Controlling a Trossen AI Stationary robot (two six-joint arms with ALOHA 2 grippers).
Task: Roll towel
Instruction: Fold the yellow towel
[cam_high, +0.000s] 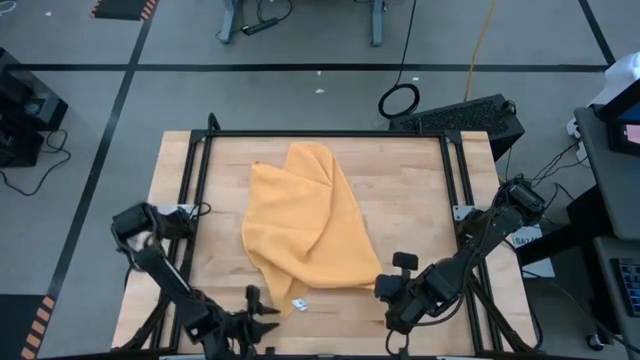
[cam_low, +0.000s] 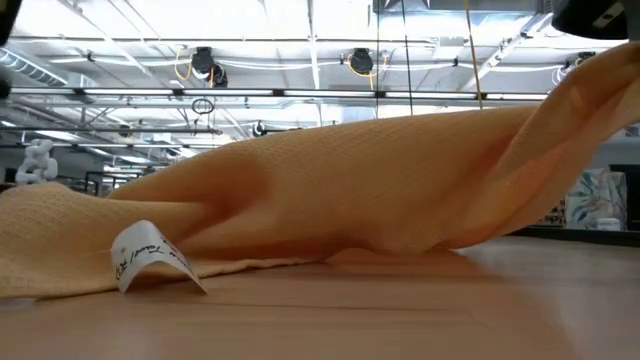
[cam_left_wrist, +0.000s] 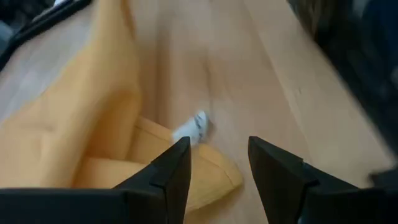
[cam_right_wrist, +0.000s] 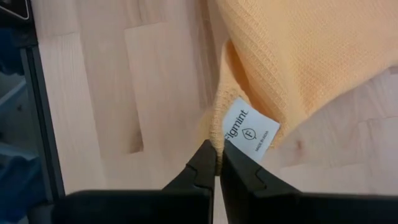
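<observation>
At the near edge, the right gripper (cam_right_wrist: 219, 163) pinches the towel (cam_high: 305, 220) corner; lift gently, while the part-open left gripper (cam_left_wrist: 217, 165) takes the tagged corner

In the low view the towel (cam_low: 330, 190) fills about a third of the frame, and its raised end runs off the upper right corner, so whatever lifts it stays out of sight there. It also blocks part of the room behind. The print on the white tag (cam_low: 148, 258) is too small to read.

In the left wrist view the left gripper (cam_left_wrist: 217, 158) is cut off at the bottom edge; the tag (cam_left_wrist: 194, 127) is only a blur, and the towel runs past the left edge.

In the high view the right gripper (cam_high: 392, 287) is too small to tell how its fingers stand, and the left gripper (cam_high: 262, 318) sits almost at the bottom edge.
</observation>
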